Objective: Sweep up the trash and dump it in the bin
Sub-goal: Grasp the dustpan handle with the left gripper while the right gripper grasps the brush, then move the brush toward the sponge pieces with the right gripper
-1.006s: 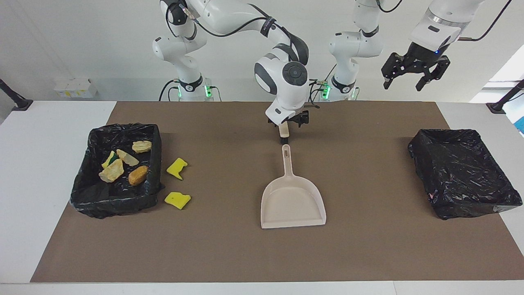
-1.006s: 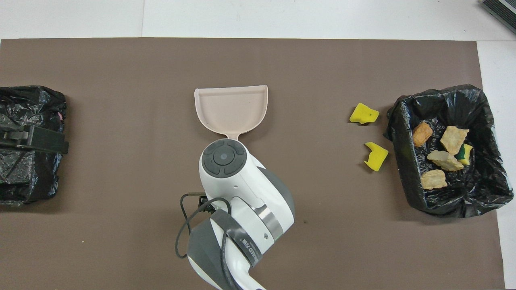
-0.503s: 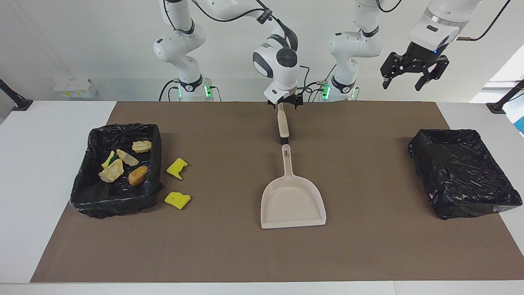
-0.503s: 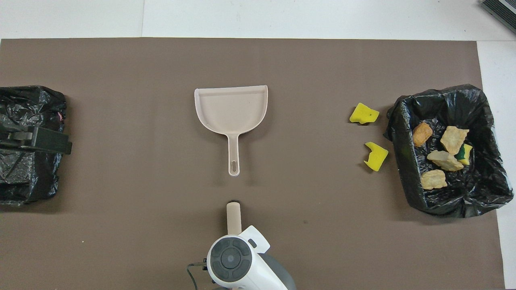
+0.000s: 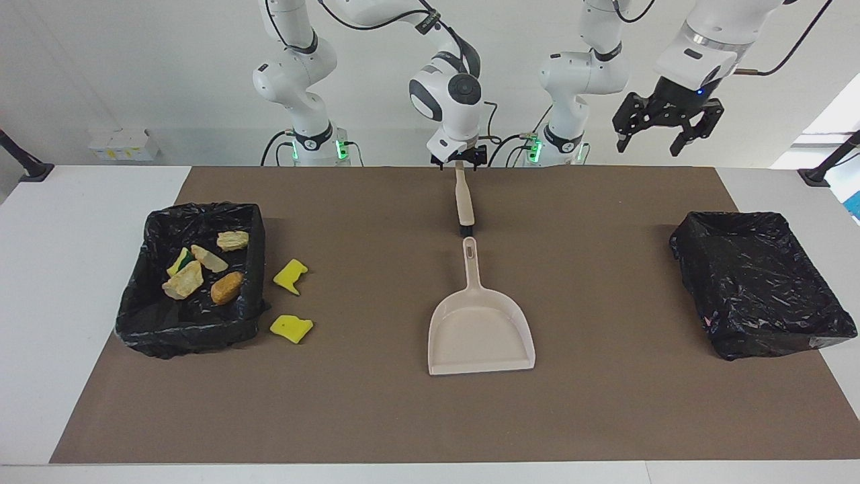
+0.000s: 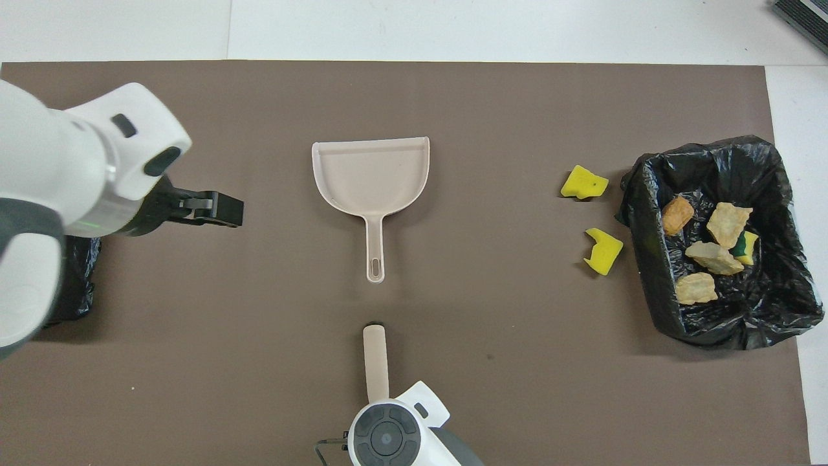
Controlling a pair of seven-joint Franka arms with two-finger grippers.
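Two yellow pieces of trash (image 5: 290,275) (image 5: 291,328) lie on the brown mat beside a black-lined bin (image 5: 188,336) at the right arm's end. In the overhead view they are the trash (image 6: 583,182) (image 6: 603,250) beside that bin (image 6: 711,152). Several tan lumps (image 5: 183,281) sit inside it. A beige brush (image 5: 463,202) lies flat mid-table, its handle pointing away from the robots. My right gripper (image 5: 458,163) is down at the brush's bristle end. From above, the right hand covers the end of the brush (image 6: 375,359). My left gripper (image 5: 646,142) hangs open, high over the left arm's end.
A beige dustpan (image 5: 480,333) lies mid-mat, its handle tip close to the brush's handle tip; from above the dustpan (image 6: 372,171) is farther from the robots than the brush. A second black-lined bin (image 5: 759,289) with nothing in it sits at the left arm's end.
The right arm has pulled back toward the robots along the brush, from its handle's tip to the bristle end. The left arm has swung toward the middle. Brush, dustpan and trash have not moved.
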